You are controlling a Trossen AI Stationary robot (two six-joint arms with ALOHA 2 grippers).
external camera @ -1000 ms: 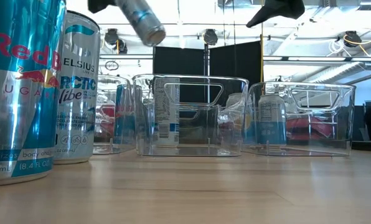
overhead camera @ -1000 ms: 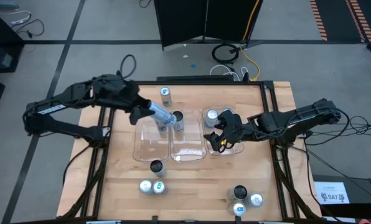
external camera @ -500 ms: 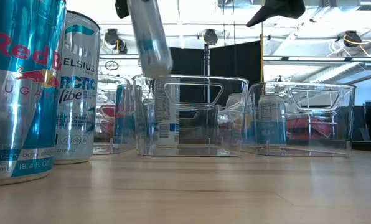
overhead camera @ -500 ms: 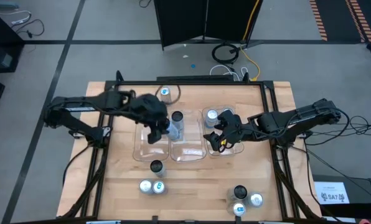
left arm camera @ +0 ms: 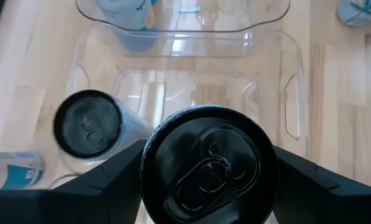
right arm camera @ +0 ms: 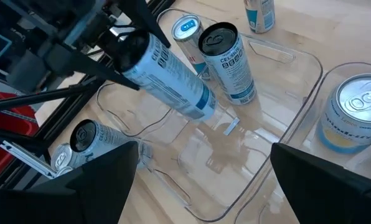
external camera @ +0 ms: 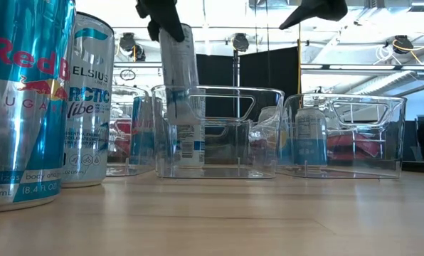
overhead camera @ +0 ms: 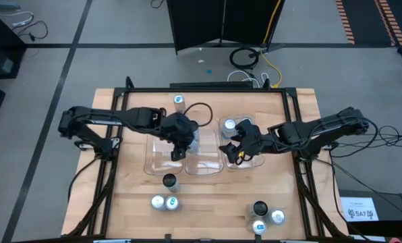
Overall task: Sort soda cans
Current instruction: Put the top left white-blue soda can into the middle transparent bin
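My left gripper (overhead camera: 179,140) is shut on a black-topped soda can (right arm camera: 173,78) that hangs tilted over the clear middle tray (overhead camera: 202,162), its lower end (external camera: 182,114) inside the tray walls. Another black-topped can (left arm camera: 88,123) stands in that tray. The right tray (overhead camera: 245,162) holds a silver-topped can (right arm camera: 366,102) and a blue one (overhead camera: 229,125). My right gripper (right arm camera: 201,186) waits open above the right tray, touching nothing. The left tray (overhead camera: 159,158) stands beside the middle one. My left gripper pinches the can's side wall near its top end (left arm camera: 149,171) between its two fingers (left arm camera: 111,180). The fingers slant down from the table's left and lie along the can. The can is lifted clear, tilted, black top up, its bottom above the tray floor.
Loose cans stand on the table: a dark-topped one (overhead camera: 169,180) and two more (overhead camera: 166,202) near the front, three (overhead camera: 267,216) at the front right, one (overhead camera: 179,101) at the far edge. Two cans (external camera: 87,107) stand close before the low camera.
My left gripper has gone toward the table's right edge and down with the can. The can, which lay strongly slanted high above the trays, has tipped nearer to upright, and its lower end has sunk between the middle tray's walls.
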